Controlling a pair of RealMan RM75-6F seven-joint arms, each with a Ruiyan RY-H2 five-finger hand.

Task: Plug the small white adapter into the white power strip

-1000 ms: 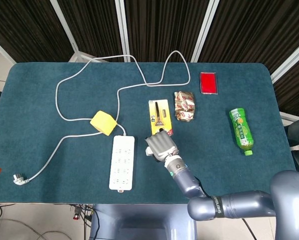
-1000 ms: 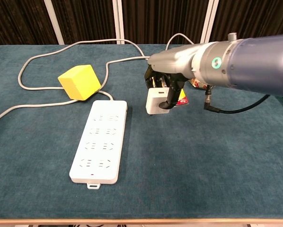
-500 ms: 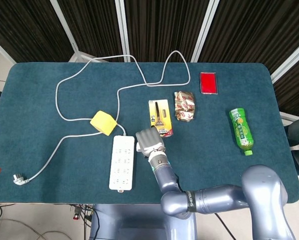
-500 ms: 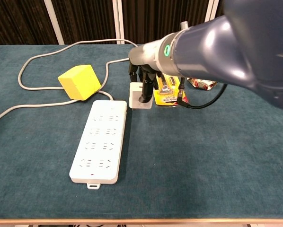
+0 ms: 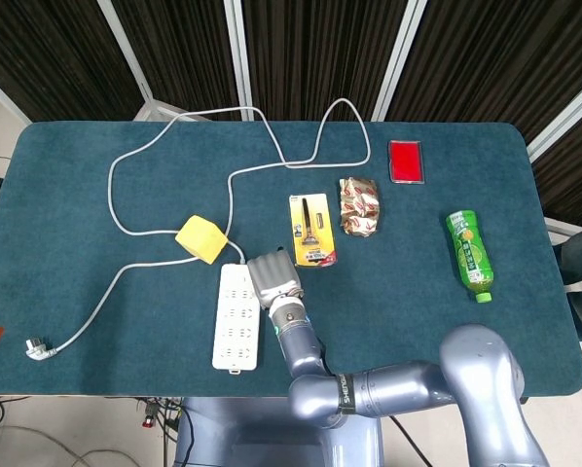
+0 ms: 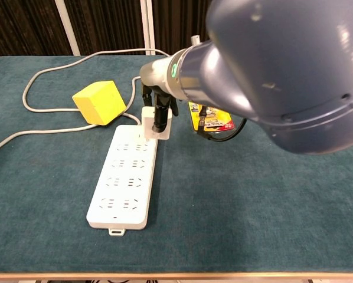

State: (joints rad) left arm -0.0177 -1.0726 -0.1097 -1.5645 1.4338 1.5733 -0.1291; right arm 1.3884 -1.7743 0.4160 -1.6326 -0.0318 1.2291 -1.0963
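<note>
One adapter [image 6: 153, 124] between right fingers [image 6: 160, 115], above strip [image 6: 124, 183]

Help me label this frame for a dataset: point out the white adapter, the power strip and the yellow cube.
white adapter [image 6: 149, 122]: chest view, on its front face left of the fingers.
power strip [image 6: 124, 188]: chest view, middle of its top face.
yellow cube [image 6: 98, 101]: chest view, on its front face.

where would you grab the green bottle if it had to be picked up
Around its middle, from above. The green bottle lies flat on its side on the table, cap end toward the robot; fingers would close across the round body. Nothing lies beside it.
</note>
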